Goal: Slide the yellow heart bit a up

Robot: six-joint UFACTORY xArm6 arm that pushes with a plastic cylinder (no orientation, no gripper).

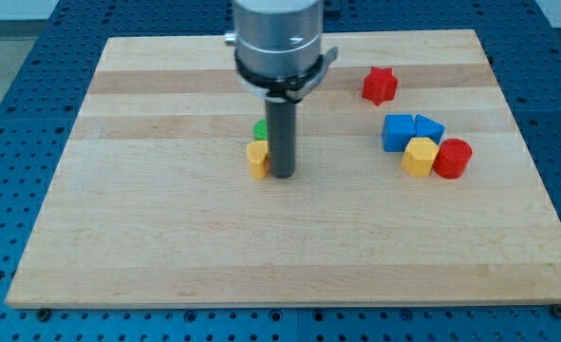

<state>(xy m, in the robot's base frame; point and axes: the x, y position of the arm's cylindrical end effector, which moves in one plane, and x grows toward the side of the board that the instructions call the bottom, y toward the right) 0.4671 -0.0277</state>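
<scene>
The yellow heart (257,159) lies near the middle of the wooden board (166,237). A green block (260,129) sits just above it, mostly hidden behind the rod, so its shape is unclear. My tip (282,175) rests on the board right beside the yellow heart, at its right and slightly below its middle, touching or nearly touching it.
A red star (379,85) lies at the upper right. Further right is a cluster: two blue blocks (399,132) (429,128), a yellow hexagon (420,157) and a red cylinder (453,158), all close together. The board's edges border a blue perforated table.
</scene>
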